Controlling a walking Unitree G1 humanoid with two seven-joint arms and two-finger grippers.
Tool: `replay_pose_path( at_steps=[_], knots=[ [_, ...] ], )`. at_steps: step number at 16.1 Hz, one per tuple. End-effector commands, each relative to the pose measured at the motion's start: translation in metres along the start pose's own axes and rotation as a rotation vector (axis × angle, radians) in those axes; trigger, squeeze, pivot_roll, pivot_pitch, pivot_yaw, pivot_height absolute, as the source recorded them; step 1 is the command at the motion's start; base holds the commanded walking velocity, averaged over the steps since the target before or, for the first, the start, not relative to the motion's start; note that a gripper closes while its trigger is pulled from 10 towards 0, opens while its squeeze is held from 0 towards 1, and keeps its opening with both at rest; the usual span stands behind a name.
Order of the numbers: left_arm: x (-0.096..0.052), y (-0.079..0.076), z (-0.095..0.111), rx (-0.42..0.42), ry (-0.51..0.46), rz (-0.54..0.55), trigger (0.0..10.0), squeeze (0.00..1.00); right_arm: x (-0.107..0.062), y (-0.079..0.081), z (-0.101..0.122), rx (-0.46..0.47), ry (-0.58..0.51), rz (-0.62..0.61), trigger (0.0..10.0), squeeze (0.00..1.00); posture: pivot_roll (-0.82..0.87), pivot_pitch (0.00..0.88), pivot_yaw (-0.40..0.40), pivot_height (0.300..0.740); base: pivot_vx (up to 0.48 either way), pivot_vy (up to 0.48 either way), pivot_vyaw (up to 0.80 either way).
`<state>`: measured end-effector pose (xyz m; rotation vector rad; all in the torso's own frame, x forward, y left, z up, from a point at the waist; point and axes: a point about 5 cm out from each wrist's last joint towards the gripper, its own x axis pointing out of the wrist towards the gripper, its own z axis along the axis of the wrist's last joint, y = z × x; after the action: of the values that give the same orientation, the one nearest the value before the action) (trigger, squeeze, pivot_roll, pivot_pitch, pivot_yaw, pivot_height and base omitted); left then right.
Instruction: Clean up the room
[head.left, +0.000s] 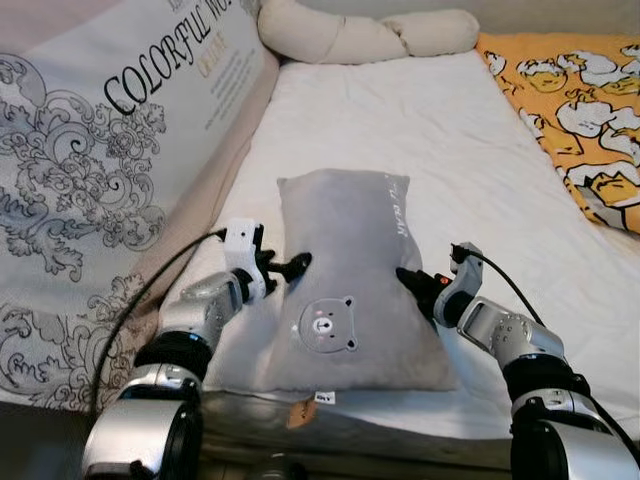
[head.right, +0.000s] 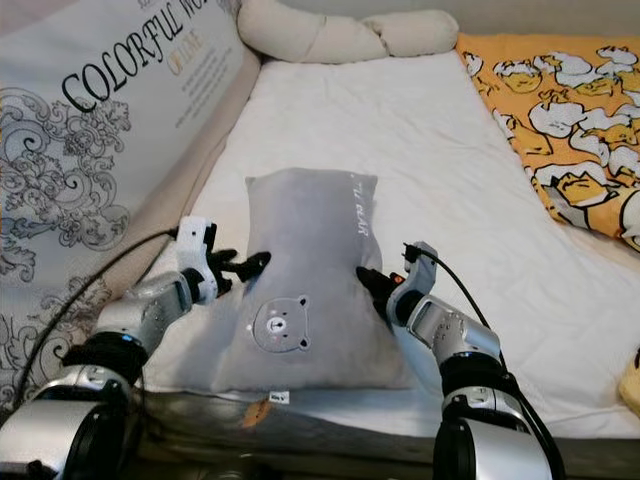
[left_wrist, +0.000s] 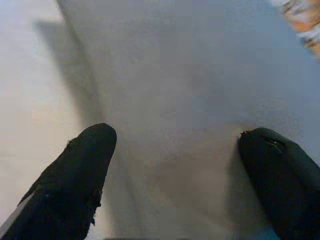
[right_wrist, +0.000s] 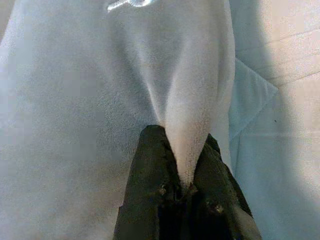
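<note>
Two grippers at grey pillow (head.left: 350, 270), centre of white mattress (head.left: 480, 150): right gripper (right_wrist: 186, 165) at 3 o'clock pinching fabric fold; left gripper (left_wrist: 175, 165) at 9 o'clock spread wide. Likely one-sided lift, thin fold slipping free.

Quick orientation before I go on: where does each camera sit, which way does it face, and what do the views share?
Left eye view: on the head, looking forward and down at the bed; both silver arms show, flanking the grey bear pillow.
Right eye view: same head, same scene.
Left wrist view: along the open left claw, fingers straddling the pillow's edge.
Right wrist view: along the right claw, pinching a pillow fold.
Shared: all four show the pillow.
</note>
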<state>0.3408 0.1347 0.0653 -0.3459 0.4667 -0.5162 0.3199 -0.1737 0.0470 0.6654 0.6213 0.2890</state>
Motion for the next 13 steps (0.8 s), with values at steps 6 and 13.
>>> replay_pose_path(
  at_steps=[6,13],
  knots=[
    [0.014,-0.033,-0.015,-0.344,0.022,-0.285,10.0,1.0,0.002,0.005,0.0,0.006,-0.021,0.002,0.0,0.0,-0.12,0.0,0.193,0.74,0.0,0.0,0.0],
    [0.017,-0.032,-0.024,-0.19,0.141,-0.194,1.6,0.38,0.011,0.026,0.007,-0.003,-0.045,0.08,0.0,0.0,-0.09,0.0,0.169,0.74,0.0,0.0,0.0]
  ],
)
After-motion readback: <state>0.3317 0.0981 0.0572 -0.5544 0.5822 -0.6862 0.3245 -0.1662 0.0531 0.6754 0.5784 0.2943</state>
